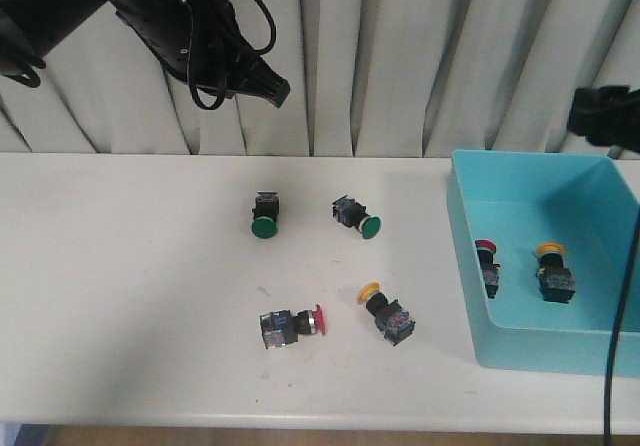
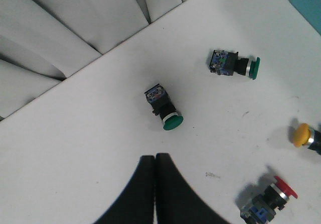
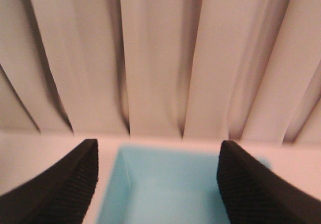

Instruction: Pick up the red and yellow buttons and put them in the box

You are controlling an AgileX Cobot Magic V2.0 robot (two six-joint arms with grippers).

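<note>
the table (image 1: 120,296) runs wide under me, with the box (image 1: 470,266) at its right end holding one red button (image 1: 487,263) and one yellow button (image 1: 553,271) on its floor. my right gripper (image 3: 158,184) hangs over the box's far edge, fingers spread wide and empty, while my left gripper (image 2: 155,189) is high above the table's middle with fingers pressed together on nothing. on the bare table lie another red button (image 1: 290,326) and another yellow button (image 1: 388,314) just beside each other, and behind them two green buttons (image 1: 264,214).
</note>
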